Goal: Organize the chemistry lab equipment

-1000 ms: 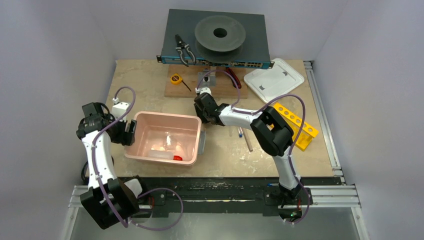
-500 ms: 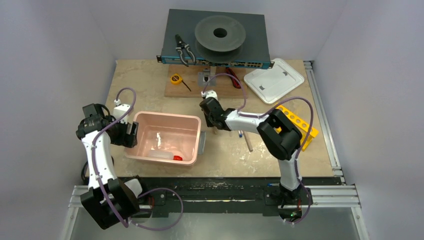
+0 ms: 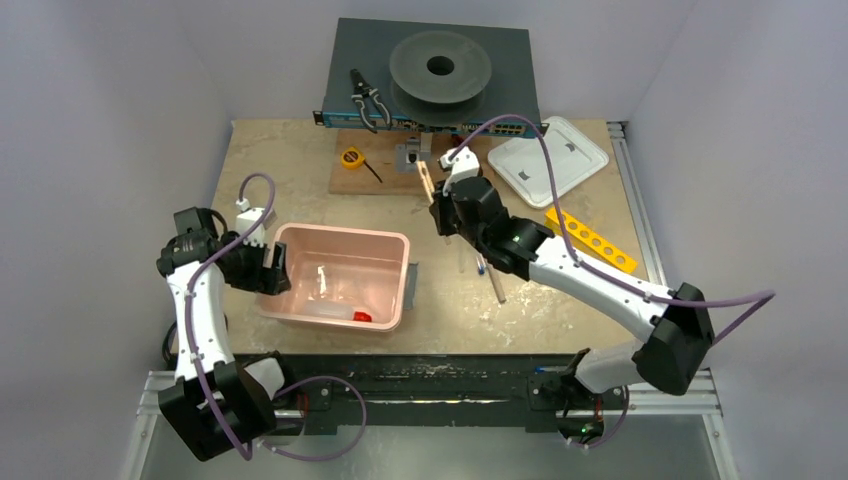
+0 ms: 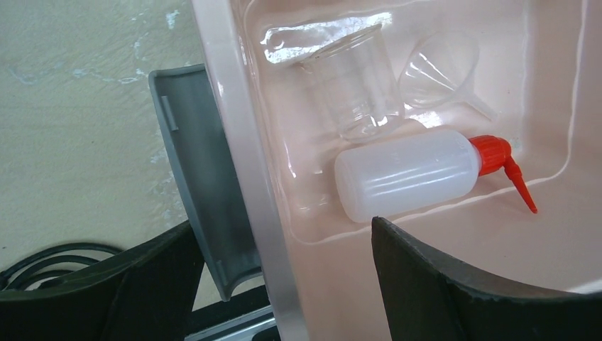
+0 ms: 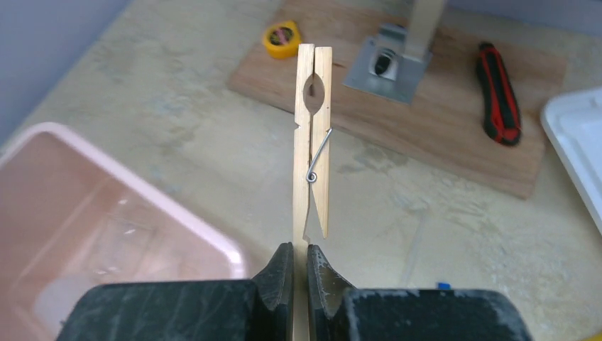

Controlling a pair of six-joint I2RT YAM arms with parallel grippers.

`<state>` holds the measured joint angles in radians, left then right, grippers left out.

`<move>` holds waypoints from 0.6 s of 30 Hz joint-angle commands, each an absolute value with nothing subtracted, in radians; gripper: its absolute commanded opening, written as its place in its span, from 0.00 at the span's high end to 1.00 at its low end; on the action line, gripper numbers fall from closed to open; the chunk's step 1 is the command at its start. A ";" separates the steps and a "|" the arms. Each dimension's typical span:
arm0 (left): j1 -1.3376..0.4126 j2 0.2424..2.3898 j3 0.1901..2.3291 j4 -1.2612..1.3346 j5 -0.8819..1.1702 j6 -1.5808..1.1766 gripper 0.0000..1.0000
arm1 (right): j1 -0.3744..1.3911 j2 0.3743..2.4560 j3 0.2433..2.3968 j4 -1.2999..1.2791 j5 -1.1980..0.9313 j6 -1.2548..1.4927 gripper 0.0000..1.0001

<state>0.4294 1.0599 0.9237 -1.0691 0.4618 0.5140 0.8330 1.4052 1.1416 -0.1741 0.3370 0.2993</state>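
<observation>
The right gripper [image 5: 299, 257] was closed tight on the near end of a wooden clothespin [image 5: 312, 142], which stood out straight from between its jaws, clear of the table [image 3: 290, 170], pointing toward the far side; in the top view it hung right of the pink tub [image 3: 345, 236] and just near of the wooden board [image 5: 454, 135]; on that board lay a red-handled tool [image 5: 499, 92], with a yellow tape measure [image 5: 282, 38] at its left end. The left gripper [image 4: 280, 231] stood wide open astride the left wall of the tub, one finger outside and one inside; whether either finger touched the wall could not be told. Inside the tub a translucent white squeeze bottle [image 4: 405, 174] lay on its side along the near wall, its red cap pointing right; a clear beaker [image 4: 355, 85] lay just beyond it and a clear funnel [image 4: 440, 67] lay to the right of the beaker. On the table right of the tub, under the right arm, lay a thin blue-capped tube [image 3: 481, 265] and a wooden stick [image 3: 497, 285]; farther right lay a yellow rack [image 3: 590, 240], and beyond it, toward the far right corner, a white lid [image 3: 548, 160].
</observation>
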 commanded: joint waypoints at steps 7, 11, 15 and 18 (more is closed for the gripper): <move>0.417 1.058 0.998 -1.202 0.674 0.582 0.13 | 1.082 1.524 1.330 -0.205 0.125 0.208 1.00; 0.422 1.052 1.017 -1.199 0.669 0.590 0.08 | 1.092 1.598 1.336 -0.242 -0.067 0.108 1.00; 0.422 1.069 1.031 -1.170 0.637 0.566 0.06 | 1.093 1.660 1.350 -0.346 -0.091 0.010 1.00; 0.424 1.078 1.022 -1.132 0.604 0.548 0.06 | 1.093 1.683 1.346 -0.376 -0.078 -0.044 0.99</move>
